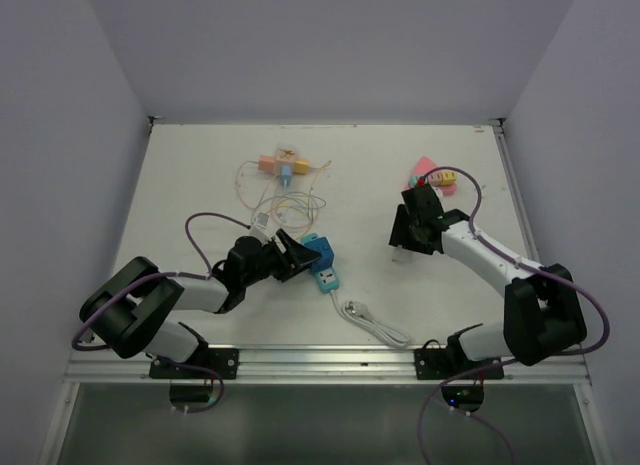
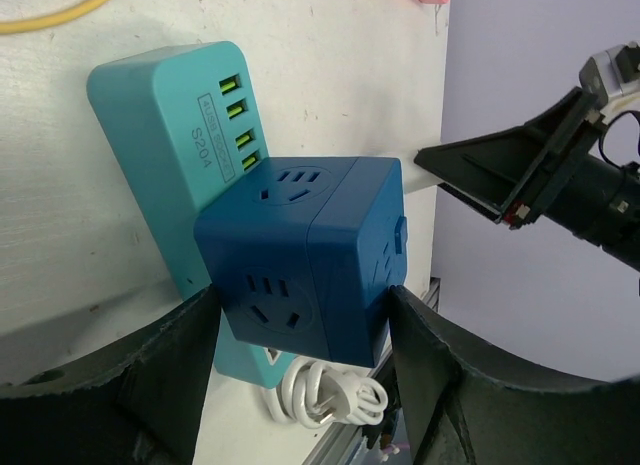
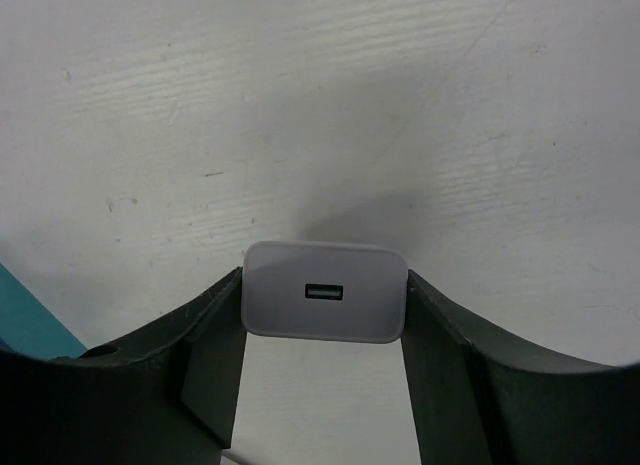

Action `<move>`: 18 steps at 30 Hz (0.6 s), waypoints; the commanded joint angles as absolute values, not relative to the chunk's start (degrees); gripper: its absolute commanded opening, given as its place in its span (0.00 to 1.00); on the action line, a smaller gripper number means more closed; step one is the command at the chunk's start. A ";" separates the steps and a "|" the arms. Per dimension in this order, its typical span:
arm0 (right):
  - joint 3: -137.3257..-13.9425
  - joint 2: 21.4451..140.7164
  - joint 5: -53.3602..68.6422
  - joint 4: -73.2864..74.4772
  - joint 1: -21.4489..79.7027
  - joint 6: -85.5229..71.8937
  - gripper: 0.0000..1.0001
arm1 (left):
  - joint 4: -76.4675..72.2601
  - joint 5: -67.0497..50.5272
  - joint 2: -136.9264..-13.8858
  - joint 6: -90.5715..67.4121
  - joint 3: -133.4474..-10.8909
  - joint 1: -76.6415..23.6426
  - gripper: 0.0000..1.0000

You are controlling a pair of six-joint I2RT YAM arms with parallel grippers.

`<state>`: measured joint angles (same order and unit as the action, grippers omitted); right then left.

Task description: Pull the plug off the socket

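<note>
A dark blue cube socket (image 2: 310, 255) sits between the fingers of my left gripper (image 2: 300, 305), which is opening around it. The cube rests against a teal power strip (image 2: 170, 115) lying on the table. From above, the cube (image 1: 318, 249) and strip (image 1: 328, 276) sit left of centre, with the left gripper (image 1: 292, 255) on them. My right gripper (image 3: 325, 295) is shut on the plug (image 3: 325, 291), a white USB charger block held over bare table, apart from the socket. In the top view the right gripper (image 1: 405, 240) is well to the right of the cube.
A coiled white cable with its own plug (image 1: 375, 322) lies near the front rail (image 1: 320, 361). Pink and yellow adapters with thin wires (image 1: 283, 167) lie at the back. A pink object (image 1: 432, 173) is behind the right arm. Walls close in both sides.
</note>
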<state>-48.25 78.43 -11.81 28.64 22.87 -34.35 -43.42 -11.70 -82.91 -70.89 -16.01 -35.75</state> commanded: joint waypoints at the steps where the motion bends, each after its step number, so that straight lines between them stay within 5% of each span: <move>1: -52.81 81.55 -6.24 28.30 19.43 -31.30 0.20 | -31.29 -7.91 -84.29 -66.27 -13.18 -35.60 0.69; 8: -56.33 86.13 -6.42 28.39 15.73 -29.44 0.57 | -31.55 -8.00 -83.94 -66.44 -12.83 -35.60 0.79; 18: -57.30 79.11 -5.10 27.07 15.65 -26.55 0.92 | -33.22 -9.49 -83.67 -67.32 -12.57 -35.59 0.85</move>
